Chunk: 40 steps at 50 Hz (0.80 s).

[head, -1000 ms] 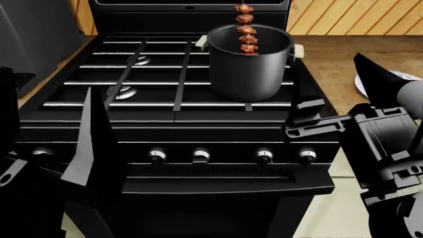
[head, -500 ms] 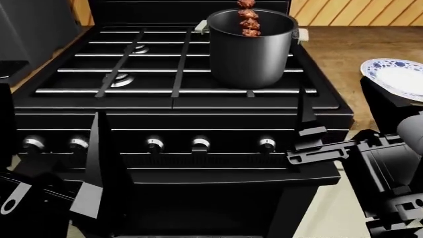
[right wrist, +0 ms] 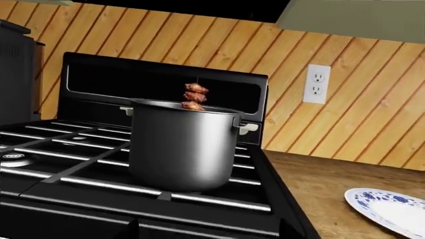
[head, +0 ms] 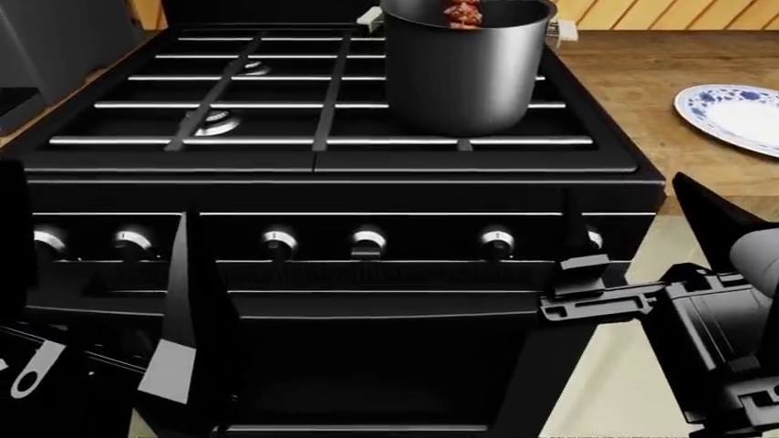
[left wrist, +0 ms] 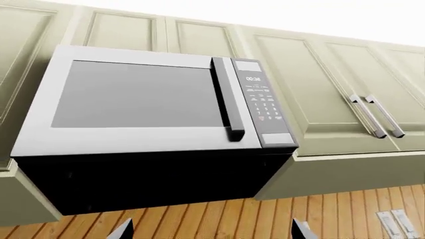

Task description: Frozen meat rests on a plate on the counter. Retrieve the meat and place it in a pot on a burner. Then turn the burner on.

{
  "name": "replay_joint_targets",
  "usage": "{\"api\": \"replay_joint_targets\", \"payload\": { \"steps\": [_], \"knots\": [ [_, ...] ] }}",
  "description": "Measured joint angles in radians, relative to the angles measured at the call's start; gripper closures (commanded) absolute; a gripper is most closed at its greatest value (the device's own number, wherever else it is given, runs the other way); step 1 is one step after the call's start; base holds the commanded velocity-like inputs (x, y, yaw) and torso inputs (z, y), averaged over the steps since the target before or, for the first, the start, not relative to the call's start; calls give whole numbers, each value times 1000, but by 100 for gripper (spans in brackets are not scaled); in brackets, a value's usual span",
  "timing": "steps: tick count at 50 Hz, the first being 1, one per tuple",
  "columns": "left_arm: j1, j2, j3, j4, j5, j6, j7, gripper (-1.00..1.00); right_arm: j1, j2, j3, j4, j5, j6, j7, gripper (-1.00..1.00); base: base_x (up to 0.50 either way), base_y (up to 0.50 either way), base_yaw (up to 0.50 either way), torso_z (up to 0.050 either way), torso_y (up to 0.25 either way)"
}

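Observation:
The steel pot [head: 462, 68] stands on the right side of the black stove [head: 305, 155]. The meat skewer [head: 462, 11] stands upright inside it, its top chunks above the rim; both also show in the right wrist view: pot [right wrist: 182, 149], meat [right wrist: 194, 97]. The blue-patterned plate [head: 736, 114] lies bare on the wooden counter [head: 645, 73], right of the stove. My left gripper [head: 98, 214] is open and empty, low in front of the stove's left knobs. My right gripper [head: 623, 210] is open and empty by the stove's front right corner.
Several knobs [head: 368, 242] line the stove front above the oven door handle [head: 389, 306]. The left wrist view looks up at a microwave [left wrist: 143, 114] and pale cabinets [left wrist: 319, 84]. A wall socket [right wrist: 317, 83] sits on the wood-panelled wall behind the counter.
The head view has pulled back and down: the stove front and knobs now fill the middle, and the pot sits higher in view. Both grippers stay open, level with the knobs.

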Motion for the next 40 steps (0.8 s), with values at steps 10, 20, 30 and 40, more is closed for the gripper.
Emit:
{"api": "replay_joint_targets", "payload": {
  "steps": [10,20,30,40],
  "knots": [
    [4,-7,5,0,-19,2,-8,-100,-26,4,7,19,1,-15,-2,-100,0,0,0,-50,0],
    [6,-17,11,-3,-39,5,-13,-100,-40,8,7,32,-2,-19,-2,-100,0,0,0,-50,0],
    [10,-25,18,-2,-44,14,-13,-100,-44,13,1,37,-6,-12,2,-100,0,0,0,-50,0],
    [13,-33,24,-1,-45,23,-15,-100,-43,15,-5,40,-10,-6,4,-100,0,0,0,-50,0]
  ]
}}
